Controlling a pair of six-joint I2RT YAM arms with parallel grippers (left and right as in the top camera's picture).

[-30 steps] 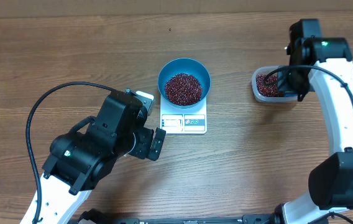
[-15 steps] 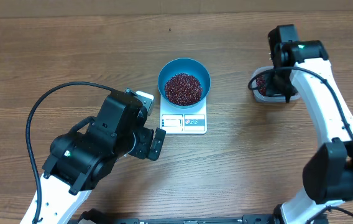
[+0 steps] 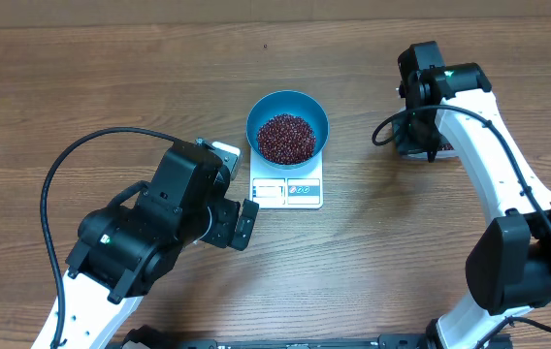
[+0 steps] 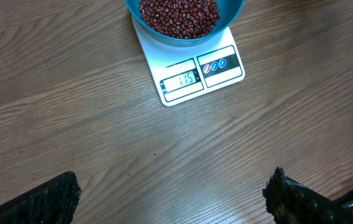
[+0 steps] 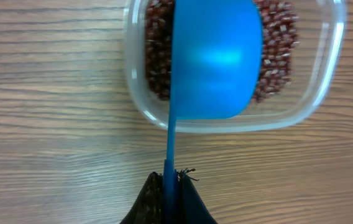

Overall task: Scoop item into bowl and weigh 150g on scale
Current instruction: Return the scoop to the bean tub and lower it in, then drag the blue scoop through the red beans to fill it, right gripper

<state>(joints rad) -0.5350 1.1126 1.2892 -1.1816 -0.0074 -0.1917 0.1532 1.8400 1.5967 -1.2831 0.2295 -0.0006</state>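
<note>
The teal bowl (image 3: 256, 118) stands on the white scale (image 3: 287, 192) and holds a heap of red-brown beans (image 3: 286, 138). The scale's display (image 4: 181, 79) reads 115. My left gripper (image 4: 173, 186) hangs open over bare wood just left of the scale (image 4: 192, 68), nothing between its fingers. In the overhead view the left gripper (image 3: 237, 186) is beside the scale. My right gripper (image 5: 170, 183) is shut on the thin handle of a bright blue scoop (image 5: 217, 62). The scoop hovers over the clear tub (image 5: 332, 68) of beans (image 5: 155, 62); I see no beans on its blue face.
The tub (image 3: 442, 150) sits at the right, mostly covered by the right arm (image 3: 479, 145) in the overhead view. A black cable (image 3: 57, 194) loops off the left arm. Bare wooden table lies between scale and tub.
The right arm has swung left with the scoop, from the tub's right side to over its left part. The left arm, bowl and scale have not moved.
</note>
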